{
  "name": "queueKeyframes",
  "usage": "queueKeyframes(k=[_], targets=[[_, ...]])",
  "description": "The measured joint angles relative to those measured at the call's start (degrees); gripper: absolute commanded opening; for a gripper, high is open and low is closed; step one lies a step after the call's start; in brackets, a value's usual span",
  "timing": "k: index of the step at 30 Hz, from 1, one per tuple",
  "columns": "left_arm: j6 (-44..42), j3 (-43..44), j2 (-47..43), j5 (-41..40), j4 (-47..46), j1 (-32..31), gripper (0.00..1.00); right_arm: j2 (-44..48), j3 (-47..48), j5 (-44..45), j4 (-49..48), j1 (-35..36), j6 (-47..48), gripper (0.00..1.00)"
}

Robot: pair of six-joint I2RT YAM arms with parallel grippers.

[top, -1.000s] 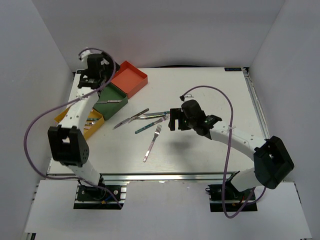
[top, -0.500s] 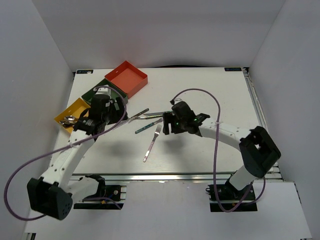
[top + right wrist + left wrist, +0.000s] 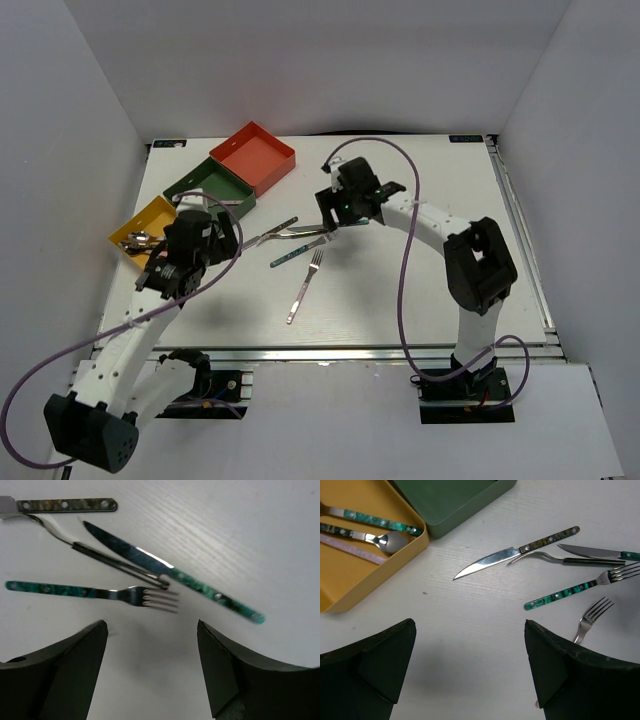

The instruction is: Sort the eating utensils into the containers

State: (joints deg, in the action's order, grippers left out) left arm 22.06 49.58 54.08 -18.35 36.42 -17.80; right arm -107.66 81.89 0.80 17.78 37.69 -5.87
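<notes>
Across the white surface [image 3: 420, 290], we are watching the left arm [image 3: 140, 315] swinging back from the trays [image 3: 205, 183], its tool [image 3: 470, 630] gaping wide and empty. The right tool [image 3: 151, 630], equally open and bare, is shifting over the loose cluster. Spoons [image 3: 375, 527] are lying in the yellow tray [image 3: 385, 575]. Five knives and forks [image 3: 290, 257] are waiting unsorted, two touching, which is likely complicating a clean pick.

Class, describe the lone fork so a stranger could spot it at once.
On the white table, find the cutlery cluster at the middle. One fork lies apart, toward the near edge. Unlike the teal-handled fork beside it, it has a pink handle.
</notes>
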Motion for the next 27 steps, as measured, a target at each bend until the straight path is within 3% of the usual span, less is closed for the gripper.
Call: queueKeyframes(k=[7, 17, 23, 26, 27], targets=[[0.44, -3.28, -7.74, -3.96, -1.18, 0.0, 0.98, -8.33, 7.8, -8.13, 5.27, -9.73, 19.98, 0.8], [0.42, -4.57, -8.7, -4.13, -2.19, 0.0, 0.98, -21.53, 19.87, -13.94, 11.37, -12.15, 38.71, 0.78], [0.39, -4.76, -8.81, -3.23, -2.21, 0.0, 0.98, -21.92, 20.09, -15.65, 11.8, -12.17, 42.34, 0.71], [0.39, -4.76, -8.74, -3.17, -2.21, 0.0, 0.98, -20.85, 18.01, -16.68, 10.62, -12.17, 43.56, 0.64], [0.37, -4.76, -8.76, -3.17, -2.21, 0.0, 0.98, -20.46, 17.2, -17.07, 10.14, -12.17, 43.95, 0.58]])
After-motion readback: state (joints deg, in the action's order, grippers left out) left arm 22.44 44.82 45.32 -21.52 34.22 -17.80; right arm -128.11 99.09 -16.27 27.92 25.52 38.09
